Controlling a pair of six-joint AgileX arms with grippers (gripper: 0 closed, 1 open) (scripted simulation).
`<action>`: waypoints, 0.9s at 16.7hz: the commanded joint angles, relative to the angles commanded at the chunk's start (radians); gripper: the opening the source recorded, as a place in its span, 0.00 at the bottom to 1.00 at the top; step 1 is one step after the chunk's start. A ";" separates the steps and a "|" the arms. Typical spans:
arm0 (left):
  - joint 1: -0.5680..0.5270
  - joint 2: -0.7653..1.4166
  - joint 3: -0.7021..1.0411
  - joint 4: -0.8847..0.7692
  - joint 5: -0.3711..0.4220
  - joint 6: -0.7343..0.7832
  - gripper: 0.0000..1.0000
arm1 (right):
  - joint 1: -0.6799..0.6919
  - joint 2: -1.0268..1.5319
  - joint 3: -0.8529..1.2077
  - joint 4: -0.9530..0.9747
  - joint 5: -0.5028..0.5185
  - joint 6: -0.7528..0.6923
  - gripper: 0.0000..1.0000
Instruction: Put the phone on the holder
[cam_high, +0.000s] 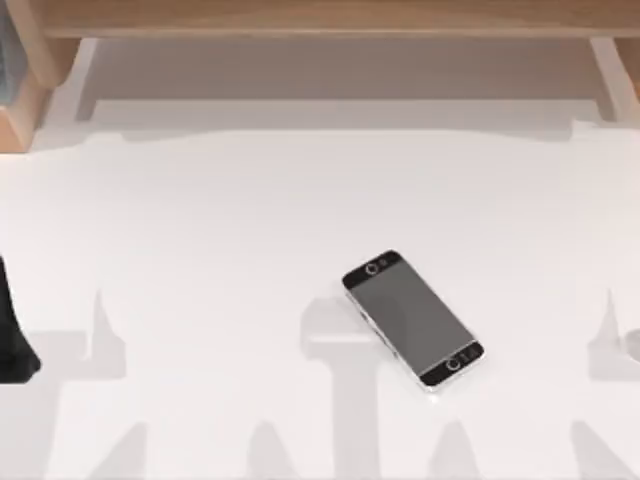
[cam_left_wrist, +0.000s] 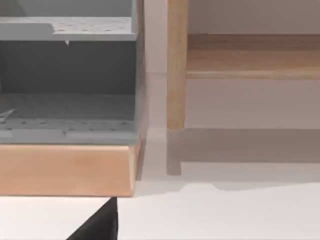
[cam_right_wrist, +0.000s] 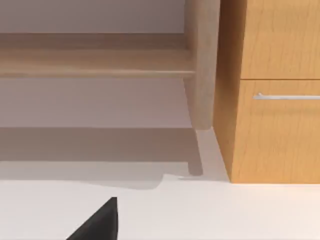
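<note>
The phone (cam_high: 412, 317) lay flat, screen up, on the white table (cam_high: 200, 220) right of centre toward the near edge, its long axis running diagonally from far-left to near-right, while I could not tell either gripper's finger state.

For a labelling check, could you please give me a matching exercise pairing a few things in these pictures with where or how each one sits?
Things:
1. phone
2. grey shelf unit
3. drawer handle
4. dark object

Places or states:
a. a silver bar on a wooden cabinet front
b. lying flat and slanted on the white table, screen up
c. at the top view's left edge
d. standing on a wooden base

Pairs: 1-b, 2-d, 3-a, 4-c
</note>
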 joint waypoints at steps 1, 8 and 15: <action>0.000 0.000 0.000 0.000 0.000 0.000 1.00 | 0.000 0.000 0.000 0.000 0.000 0.000 1.00; 0.000 0.000 0.000 0.000 0.000 0.000 1.00 | 0.081 0.220 0.210 -0.141 -0.002 0.012 1.00; 0.000 0.000 0.000 0.000 0.000 0.000 1.00 | 0.276 0.920 0.742 -0.501 0.002 0.033 1.00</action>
